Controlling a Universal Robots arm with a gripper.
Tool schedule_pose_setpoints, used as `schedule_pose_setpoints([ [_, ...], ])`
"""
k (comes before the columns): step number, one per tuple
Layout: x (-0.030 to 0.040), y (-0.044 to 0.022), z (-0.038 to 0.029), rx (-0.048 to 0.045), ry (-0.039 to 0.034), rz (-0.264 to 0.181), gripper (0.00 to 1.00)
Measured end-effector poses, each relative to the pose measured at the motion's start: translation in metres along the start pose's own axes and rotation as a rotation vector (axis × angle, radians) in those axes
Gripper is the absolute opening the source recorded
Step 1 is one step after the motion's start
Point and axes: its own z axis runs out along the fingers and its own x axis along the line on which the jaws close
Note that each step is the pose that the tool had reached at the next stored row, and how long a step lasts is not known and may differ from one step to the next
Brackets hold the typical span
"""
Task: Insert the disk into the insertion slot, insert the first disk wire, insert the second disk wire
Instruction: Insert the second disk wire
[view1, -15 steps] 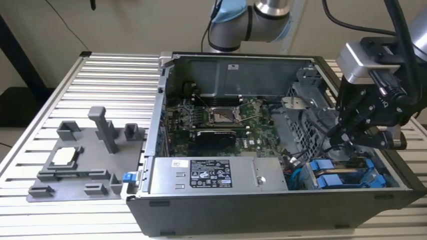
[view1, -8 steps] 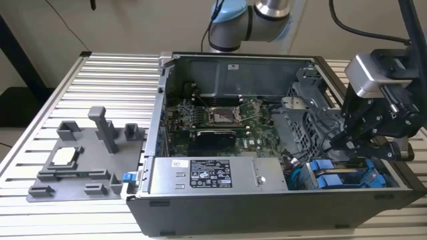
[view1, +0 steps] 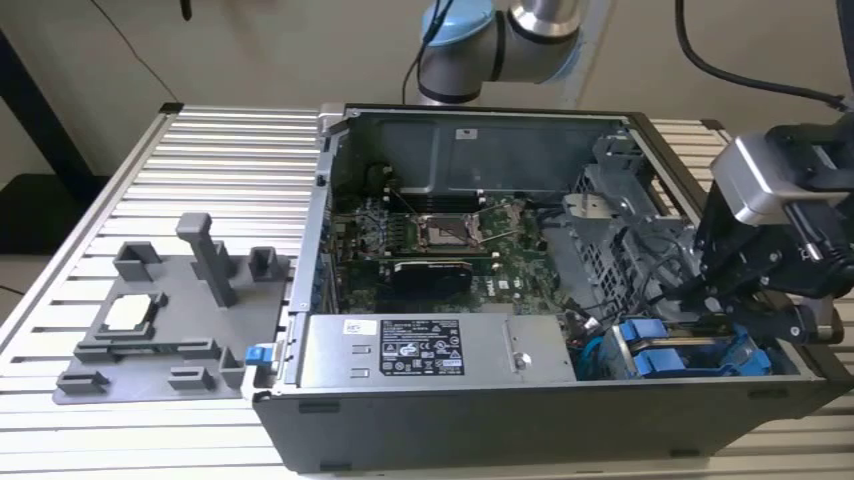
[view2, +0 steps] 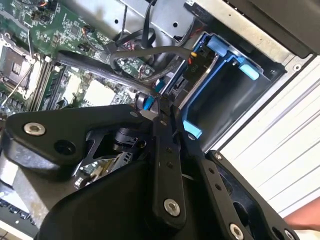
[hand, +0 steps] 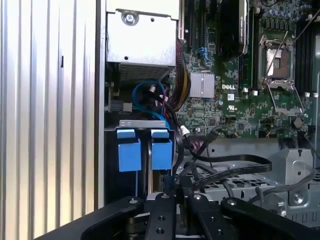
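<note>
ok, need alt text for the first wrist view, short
Looking down into an open computer case, the gripper sits low in the frame among black cables, next to two blue drive carrier ends seated side by side in the bay. The green motherboard lies beyond.

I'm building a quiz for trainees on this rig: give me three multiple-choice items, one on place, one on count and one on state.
1. What is the claw nearest to?
A. the blue carrier ends
B. the grey fixture plate
C. the processor socket

2. How many blue carrier ends sit side by side in the bay?
A. one
B. two
C. four

3. How is the computer case?
A. shut on all sides
B. open, with the board exposed
C. standing on the floor

Answers:
1 A: the claw hangs right by the blue carrier ends.
2 B: the first wrist view shows two.
3 B: the computer case has no side panel on, so the board shows.
</note>
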Motion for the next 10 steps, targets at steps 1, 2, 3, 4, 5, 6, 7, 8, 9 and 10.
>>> schedule_pose_setpoints([
  [1,0.0006,-0.0017,0.0013,0.0000,-0.0012,0.000,0.16],
  [2,0.0012,-0.0035,0.0028,0.0000,-0.0021,0.000,0.16],
  [3,0.0017,-0.0051,0.0044,0.0000,-0.0027,0.000,0.16],
  [4,0.0021,-0.0060,0.0060,0.0000,-0.0035,0.000,0.16],
  [5,0.0025,-0.0063,0.0076,0.0002,-0.0041,0.000,0.16],
  [6,0.0030,-0.0065,0.0094,0.0007,-0.0047,0.002,0.16],
  [7,0.0034,-0.0067,0.0110,0.0011,-0.0051,0.004,0.16],
  [8,0.0038,-0.0070,0.0128,0.0014,-0.0058,0.006,0.16],
  [9,0.0042,-0.0075,0.0141,0.0017,-0.0060,0.007,0.16],
  [10,0.0044,-0.0080,0.0151,0.0019,-0.0063,0.008,0.16],
])
